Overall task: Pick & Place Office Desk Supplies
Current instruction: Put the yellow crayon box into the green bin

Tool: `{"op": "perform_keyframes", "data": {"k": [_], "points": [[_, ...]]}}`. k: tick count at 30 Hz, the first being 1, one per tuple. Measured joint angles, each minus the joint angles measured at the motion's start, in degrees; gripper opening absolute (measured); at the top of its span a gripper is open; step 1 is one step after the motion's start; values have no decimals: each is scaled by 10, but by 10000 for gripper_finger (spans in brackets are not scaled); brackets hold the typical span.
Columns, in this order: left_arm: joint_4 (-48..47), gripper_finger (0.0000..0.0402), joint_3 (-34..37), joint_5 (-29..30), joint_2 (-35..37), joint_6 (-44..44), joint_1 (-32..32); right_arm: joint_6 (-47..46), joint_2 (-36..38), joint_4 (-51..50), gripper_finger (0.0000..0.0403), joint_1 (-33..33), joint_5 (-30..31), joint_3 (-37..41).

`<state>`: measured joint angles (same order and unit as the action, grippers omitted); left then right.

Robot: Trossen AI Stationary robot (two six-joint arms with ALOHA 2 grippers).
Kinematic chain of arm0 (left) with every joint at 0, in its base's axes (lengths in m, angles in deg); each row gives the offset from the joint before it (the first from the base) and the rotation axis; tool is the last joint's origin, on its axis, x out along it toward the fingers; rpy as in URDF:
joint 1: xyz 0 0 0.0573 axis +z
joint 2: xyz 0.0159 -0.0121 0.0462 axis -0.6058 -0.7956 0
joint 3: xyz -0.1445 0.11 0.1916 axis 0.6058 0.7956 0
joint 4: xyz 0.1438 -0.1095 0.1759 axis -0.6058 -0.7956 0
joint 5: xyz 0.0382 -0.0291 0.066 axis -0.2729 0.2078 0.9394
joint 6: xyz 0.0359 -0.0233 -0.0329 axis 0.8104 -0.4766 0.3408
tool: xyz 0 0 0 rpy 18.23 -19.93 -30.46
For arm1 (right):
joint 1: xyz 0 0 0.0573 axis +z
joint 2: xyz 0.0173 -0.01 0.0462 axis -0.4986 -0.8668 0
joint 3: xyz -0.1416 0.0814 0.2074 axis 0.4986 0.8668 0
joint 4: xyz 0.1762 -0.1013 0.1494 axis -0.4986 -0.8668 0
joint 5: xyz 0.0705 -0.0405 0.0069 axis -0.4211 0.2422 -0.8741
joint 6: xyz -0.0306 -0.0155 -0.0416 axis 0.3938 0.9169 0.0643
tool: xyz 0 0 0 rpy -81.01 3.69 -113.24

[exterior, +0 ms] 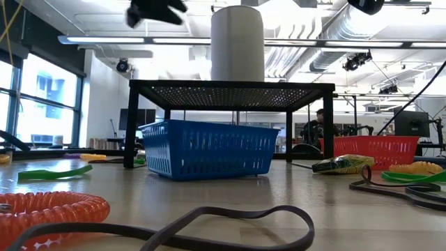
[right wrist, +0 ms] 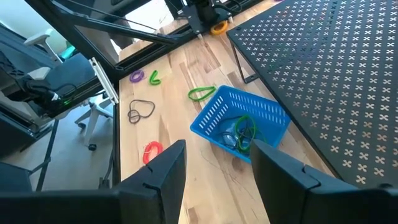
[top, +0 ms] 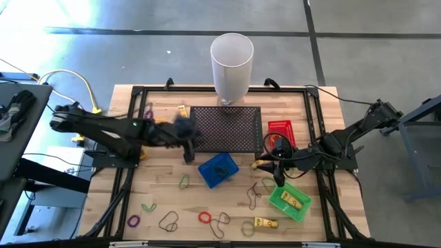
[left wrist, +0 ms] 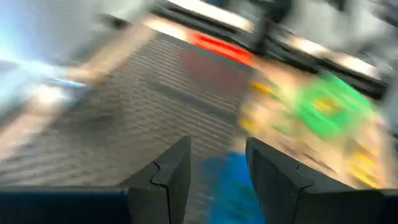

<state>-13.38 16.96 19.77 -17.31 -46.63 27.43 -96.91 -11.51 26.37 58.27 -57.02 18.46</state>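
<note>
Your left pincer [top: 187,141] hovers parted and empty at the mesh stand's [top: 227,129] left edge, above the blue basket [top: 218,169]. Your right pincer [top: 278,171], also parted and empty, waits by the green basket [top: 289,202]. Bands [top: 205,218] lie scattered on the near table [top: 158,200].

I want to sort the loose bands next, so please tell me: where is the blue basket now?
In the high view the blue basket stands near the table's middle, just in front of the black mesh stand, with green bands inside it.
</note>
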Motion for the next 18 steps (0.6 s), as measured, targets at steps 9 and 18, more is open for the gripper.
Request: {"op": "perform_keyframes", "data": {"k": [9, 18], "points": [[-155, 146, 0, 153, 85, -145, 156, 0, 0, -12, 167, 0, 0, 0], [-362, 146, 3, -30, 22, -342, 403, 1, 0, -15, 167, 0, 3, 0]]}}
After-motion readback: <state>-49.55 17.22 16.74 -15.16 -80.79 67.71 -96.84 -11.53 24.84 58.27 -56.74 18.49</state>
